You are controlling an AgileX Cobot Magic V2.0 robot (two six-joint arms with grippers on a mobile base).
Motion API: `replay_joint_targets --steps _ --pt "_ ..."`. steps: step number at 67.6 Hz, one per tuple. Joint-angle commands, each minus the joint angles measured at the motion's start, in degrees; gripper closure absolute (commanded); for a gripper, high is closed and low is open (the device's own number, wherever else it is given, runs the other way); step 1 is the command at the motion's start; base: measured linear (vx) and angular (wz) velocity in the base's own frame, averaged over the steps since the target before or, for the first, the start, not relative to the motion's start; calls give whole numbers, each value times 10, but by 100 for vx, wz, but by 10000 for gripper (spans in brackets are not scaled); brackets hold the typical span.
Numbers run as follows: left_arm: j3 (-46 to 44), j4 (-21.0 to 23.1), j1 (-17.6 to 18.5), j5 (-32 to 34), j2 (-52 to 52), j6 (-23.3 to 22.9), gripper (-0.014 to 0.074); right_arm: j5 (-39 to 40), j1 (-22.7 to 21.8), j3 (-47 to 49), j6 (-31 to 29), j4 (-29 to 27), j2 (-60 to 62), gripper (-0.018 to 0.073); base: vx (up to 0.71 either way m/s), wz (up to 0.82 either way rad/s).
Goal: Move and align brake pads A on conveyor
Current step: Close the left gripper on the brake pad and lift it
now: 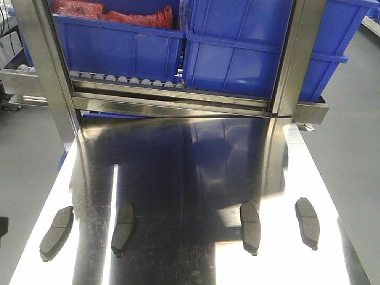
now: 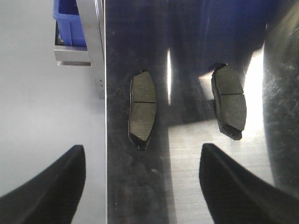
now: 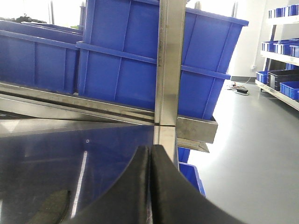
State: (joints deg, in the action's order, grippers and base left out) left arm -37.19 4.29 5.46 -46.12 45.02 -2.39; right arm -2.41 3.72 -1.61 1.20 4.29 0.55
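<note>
Four grey curved brake pads (image 1: 57, 233) lie in a row on the shiny steel tabletop (image 1: 190, 160). Blue plastic bin (image 1: 119, 50) holds red bagged items (image 1: 107, 15). Left black gripper (image 2: 142, 148) spread wide, empty; right black gripper (image 3: 150, 151) pressed closed, empty.

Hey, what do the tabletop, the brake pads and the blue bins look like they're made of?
Tabletop: seemingly polished steel, mirror-bright, reflecting the blue bins, with fine scratches. Brake pads: matte grey-brown friction compound with a centre groove, on a darker, probably metal, backing. Bins: likely moulded plastic, smooth with ribbed walls.
</note>
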Motion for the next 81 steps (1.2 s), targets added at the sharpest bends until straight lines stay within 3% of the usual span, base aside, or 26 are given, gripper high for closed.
replay_joint_targets --steps 1,16,35,67,81 --pt "-48 4 2 18 58 6 94 41 -2 -7 -3 3 7 571 0 0" --pt "-106 44 3 8 210 59 94 41 -2 -7 -3 3 7 571 0 0" --pt "-150 47 3 7 343 70 94 41 -3 -7 -3 3 7 571 0 0" --pt "-212 43 18 -13 455 88 94 41 -3 -7 -3 3 7 571 0 0" --pt "-215 45 20 -18 488 74 94 41 -3 -7 -3 3 7 571 0 0"
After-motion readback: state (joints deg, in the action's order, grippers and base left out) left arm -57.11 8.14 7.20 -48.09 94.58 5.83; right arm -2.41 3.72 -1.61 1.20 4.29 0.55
